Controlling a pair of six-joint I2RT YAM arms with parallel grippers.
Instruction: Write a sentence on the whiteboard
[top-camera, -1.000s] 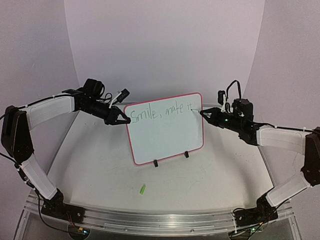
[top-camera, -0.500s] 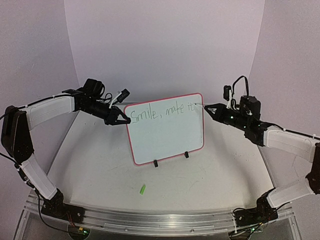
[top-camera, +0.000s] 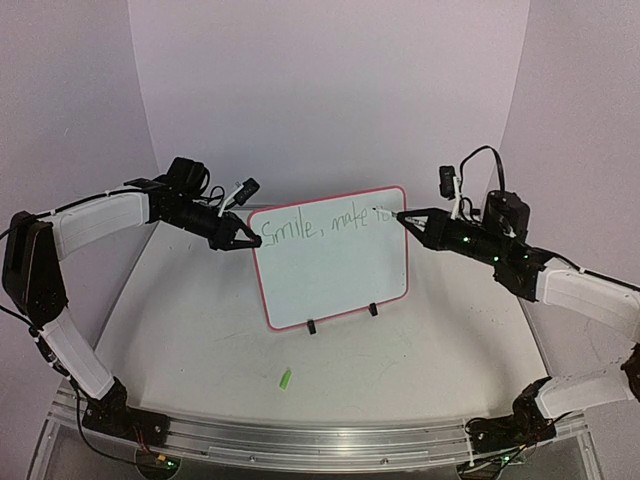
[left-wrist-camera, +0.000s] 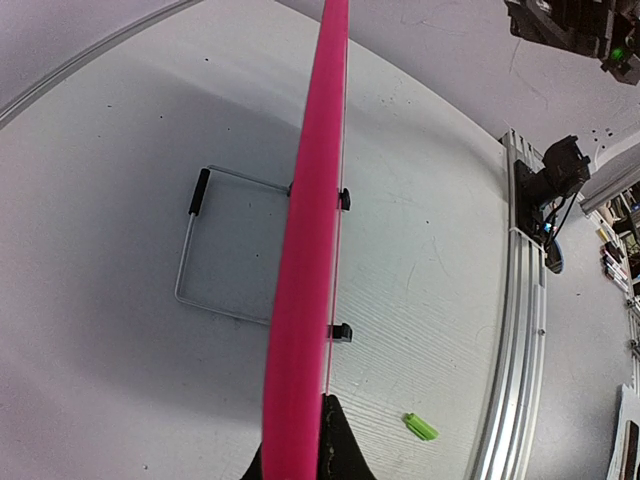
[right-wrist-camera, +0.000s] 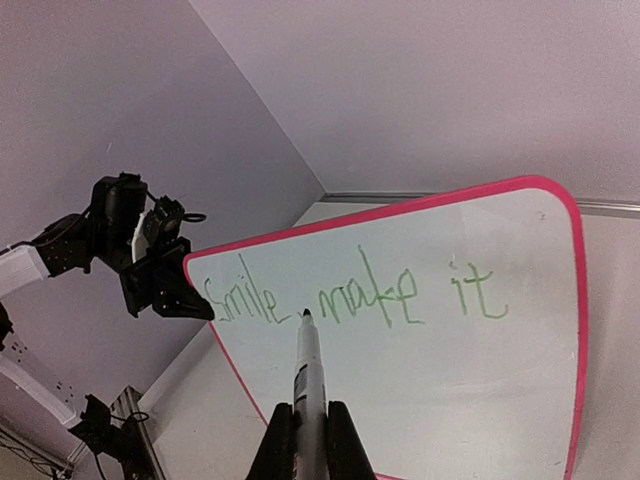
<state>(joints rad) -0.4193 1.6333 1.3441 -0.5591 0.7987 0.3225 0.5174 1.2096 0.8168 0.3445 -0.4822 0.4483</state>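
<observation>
The whiteboard (top-camera: 330, 275) stands upright mid-counter (top-camera: 200, 330), its upper left edge still pinched by the closed left end effector (top-camera: 244, 243). The right end effector (top-camera: 408, 218), clamped on a marker (right-wrist-camera: 307, 370), is beside "it", and its tip now points at the writing. The sentence (top-camera: 322, 225) still reads "Smile, make it". A small green object (top-camera: 286, 378) lies nearer.

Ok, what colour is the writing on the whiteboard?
Green; the sentence shows best in the right wrist view.
</observation>
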